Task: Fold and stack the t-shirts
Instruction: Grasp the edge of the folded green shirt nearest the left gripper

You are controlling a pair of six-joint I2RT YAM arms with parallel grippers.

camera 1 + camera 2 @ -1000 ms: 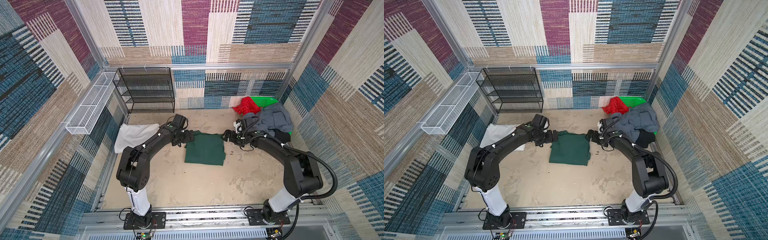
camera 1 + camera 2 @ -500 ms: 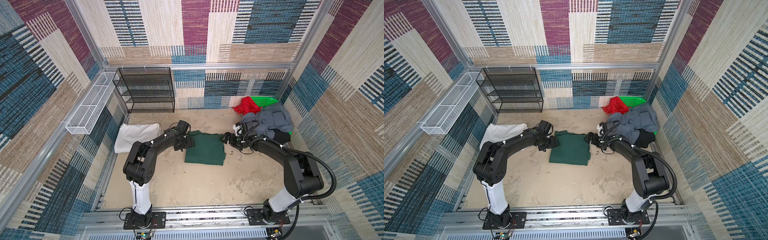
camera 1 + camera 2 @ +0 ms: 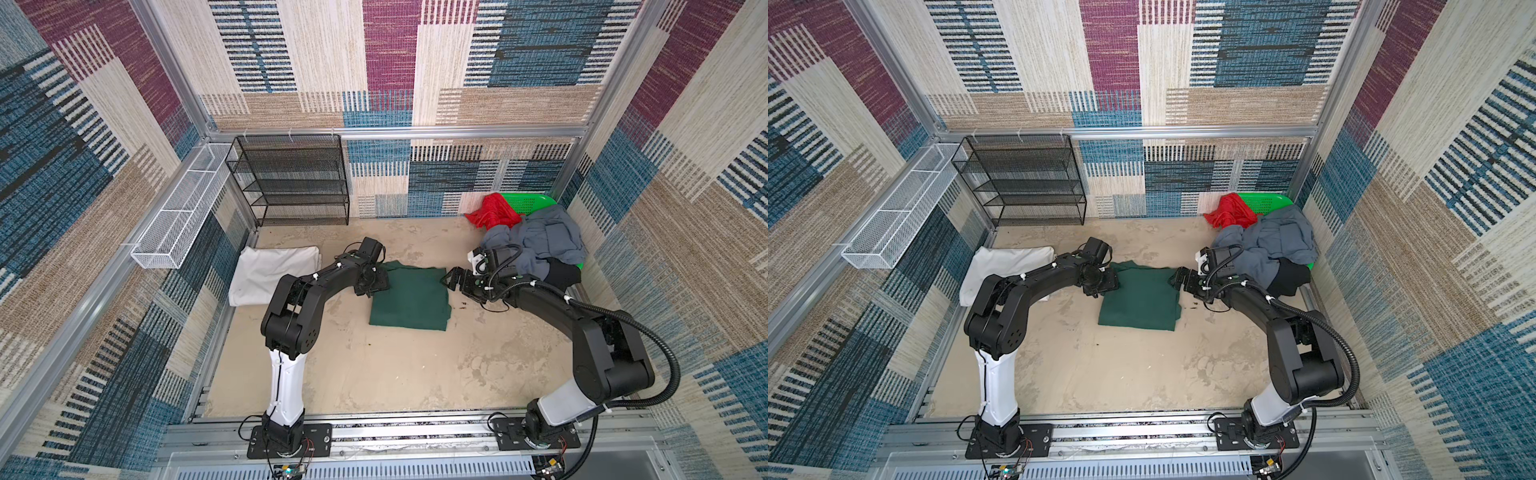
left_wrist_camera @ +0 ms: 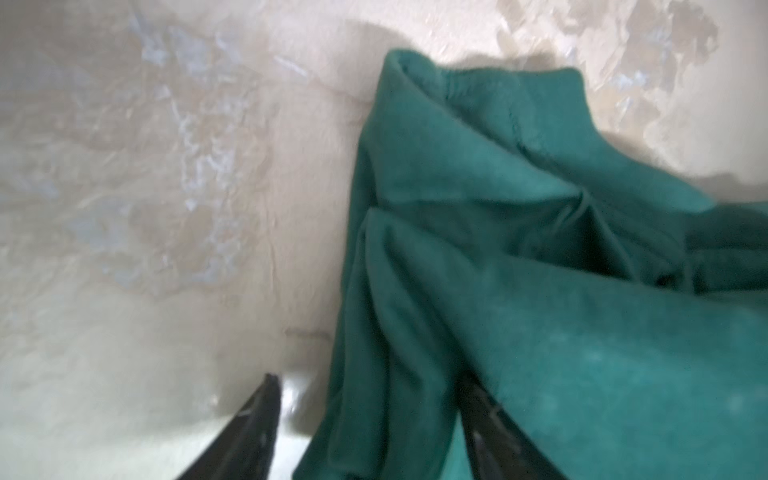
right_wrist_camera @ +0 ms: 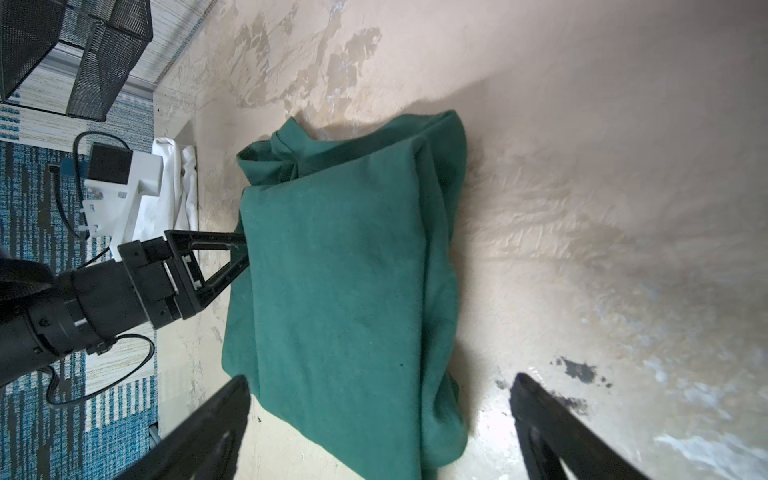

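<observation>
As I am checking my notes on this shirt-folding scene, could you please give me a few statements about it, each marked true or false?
1. The dark green t-shirt lies folded on the table between the left pincer and the right pincer. True.
2. The white t-shirt lies on top of the dark green t-shirt. False: it lies apart, to the left, by the wall.
3. The red t-shirt and the grey-blue t-shirt lie heaped at the green basket. True.
4. The right pincer is shut on the grey-blue t-shirt. False: its jaws stand open at the dark green t-shirt's edge.
</observation>
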